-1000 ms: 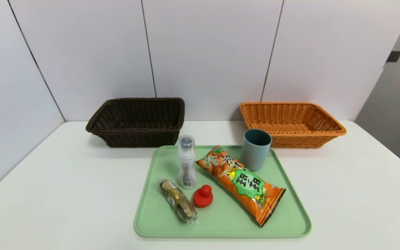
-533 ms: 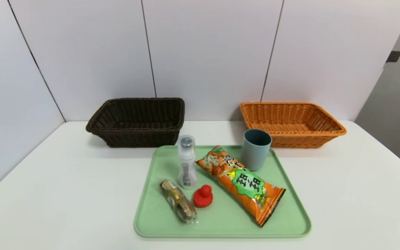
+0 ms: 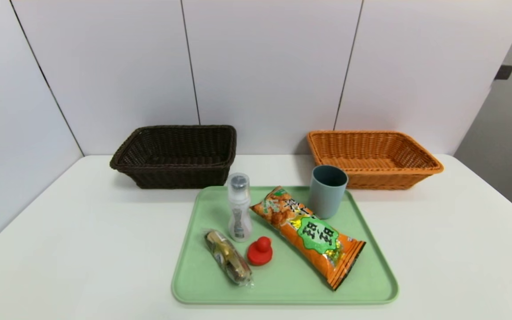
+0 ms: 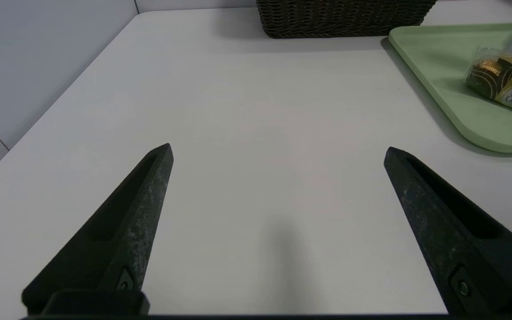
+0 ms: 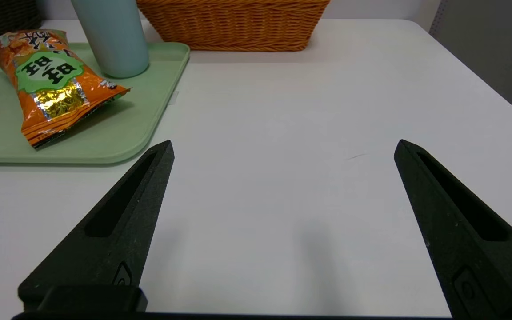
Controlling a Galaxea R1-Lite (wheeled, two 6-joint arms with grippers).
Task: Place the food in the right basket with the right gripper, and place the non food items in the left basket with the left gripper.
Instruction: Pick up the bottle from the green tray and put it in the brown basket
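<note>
On the green tray (image 3: pixel 371 284) lie a long orange snack bag (image 3: pixel 309 233) and a clear-wrapped gold-brown bar (image 3: pixel 228 257). A clear bottle with a grey cap (image 3: pixel 239 208), a red duck-like toy (image 3: pixel 260 251) and a blue-grey cup (image 3: pixel 327 190) stand there too. The dark brown left basket (image 3: pixel 176 155) and the orange right basket (image 3: pixel 374 158) sit behind, both empty. My left gripper (image 4: pixel 278 149) hangs open over bare table left of the tray. My right gripper (image 5: pixel 282 146) hangs open over bare table right of the tray. Neither arm shows in the head view.
The white table (image 3: pixel 82 249) runs up to a pale panelled wall behind the baskets. A wall also closes the table's left side (image 4: pixel 25 66). The table's right edge (image 5: pixel 482 80) drops off beside a grey surface.
</note>
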